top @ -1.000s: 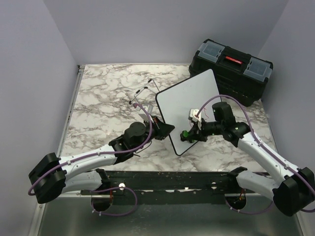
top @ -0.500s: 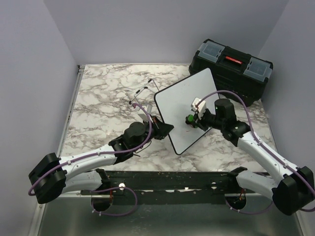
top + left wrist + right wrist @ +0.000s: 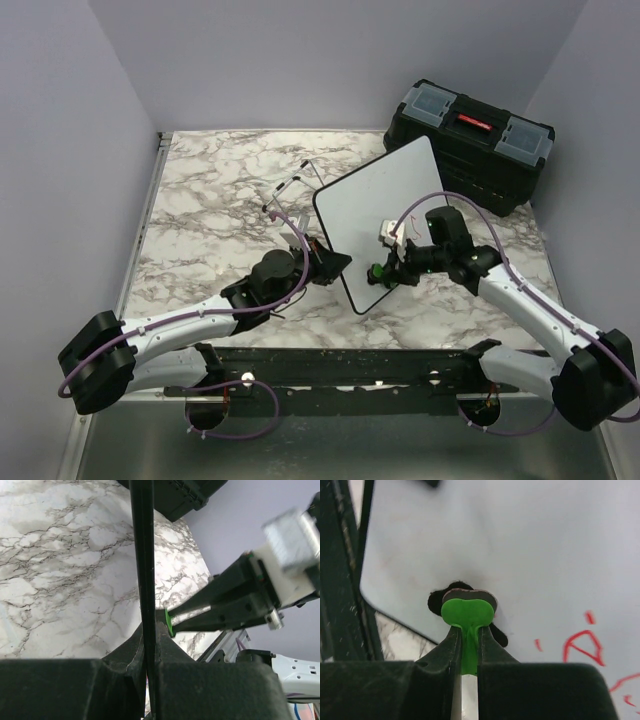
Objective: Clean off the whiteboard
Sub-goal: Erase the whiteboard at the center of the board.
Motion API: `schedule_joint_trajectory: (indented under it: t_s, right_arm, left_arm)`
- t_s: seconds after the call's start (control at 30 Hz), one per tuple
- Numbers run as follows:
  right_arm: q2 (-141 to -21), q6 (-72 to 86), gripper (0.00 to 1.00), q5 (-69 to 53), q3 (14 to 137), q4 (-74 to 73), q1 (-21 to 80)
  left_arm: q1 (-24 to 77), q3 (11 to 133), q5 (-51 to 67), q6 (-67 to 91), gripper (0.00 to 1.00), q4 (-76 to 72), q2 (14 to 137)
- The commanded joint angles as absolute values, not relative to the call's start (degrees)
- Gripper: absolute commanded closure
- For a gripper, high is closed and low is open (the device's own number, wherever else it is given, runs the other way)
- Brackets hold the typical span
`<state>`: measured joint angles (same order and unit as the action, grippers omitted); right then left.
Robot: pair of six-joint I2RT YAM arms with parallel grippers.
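The whiteboard point(image 3: 365, 200) stands tilted on its lower corner, its white face toward the right arm. My left gripper point(image 3: 333, 265) is shut on its black rim at the lower left edge; in the left wrist view the rim point(image 3: 142, 555) runs edge-on between the jaws of that gripper point(image 3: 150, 647). My right gripper point(image 3: 380, 270) is shut on a green eraser point(image 3: 467, 612), whose felt pad presses on the board point(image 3: 495, 540) near its lower edge. Red marks point(image 3: 582, 645) lie to the right of the eraser. The eraser also shows in the left wrist view point(image 3: 168, 622).
A black toolbox point(image 3: 470, 135) stands behind the board at the back right. A thin silvery wire easel stand point(image 3: 290, 190) sticks out from the back of the board. Purple walls close in both sides.
My right gripper swept the eraser up the board half a second ago, then back down to near the lower edge. The left gripper kept its hold; the board shifted only slightly.
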<state>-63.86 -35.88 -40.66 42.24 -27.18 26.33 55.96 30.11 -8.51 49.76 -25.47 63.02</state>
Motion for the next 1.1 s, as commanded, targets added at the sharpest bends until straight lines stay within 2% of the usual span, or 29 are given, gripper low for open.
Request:
schedule_joint_trajectory:
  t_s: [0.0,0.1,0.23,0.4,0.47,0.63,0.8,0.87,0.93,1.07]
  right_arm:
    - [-63.80,-18.54,0.99,-22.43,45.98,-8.41,26.89]
    - [-63.65,-21.05,0.99,-14.96,44.73,-8.61,26.81]
    - [-60.58,-29.90,0.99,-14.71,39.76,-14.60,26.81]
    - [-60.47,-47.79,0.99,-36.77,38.75,-35.29,26.89]
    - [-62.43,-49.99,0.99,-42.47,39.18,-37.76,26.96]
    - [-64.52,-41.79,0.99,-39.80,43.68,-31.19,27.04]
    - [-68.08,-30.07,0.99,-13.77,49.20,-20.71,26.95]
    - [-68.76,-28.22,0.99,-8.86,50.62,-18.35,26.98]
    - [-67.85,-27.71,0.99,-13.86,50.70,-16.31,26.98]
    - [-66.24,-26.30,0.99,-32.06,48.47,-12.67,27.28]
  left_arm:
    - [56.95,32.43,-5.27,50.78,1.00,-32.96,61.72]
    - [56.91,32.35,-5.10,50.74,1.00,-33.02,61.65]
    - [56.95,31.78,-4.87,50.80,1.00,-33.89,61.52]
    - [56.95,31.68,-4.53,50.86,1.00,-34.76,62.04]
    - [56.95,31.87,-4.40,50.96,1.00,-34.89,62.38]
    - [56.95,31.77,-4.46,51.15,1.00,-34.91,62.41]
    - [56.95,31.85,-4.71,51.18,1.00,-34.28,61.81]
    - [56.95,31.99,-4.51,51.13,1.00,-34.56,62.09]
    - [56.95,32.16,-4.08,51.15,1.00,-34.93,62.60]
    - [56.95,32.53,-3.52,51.12,1.00,-35.07,63.03]
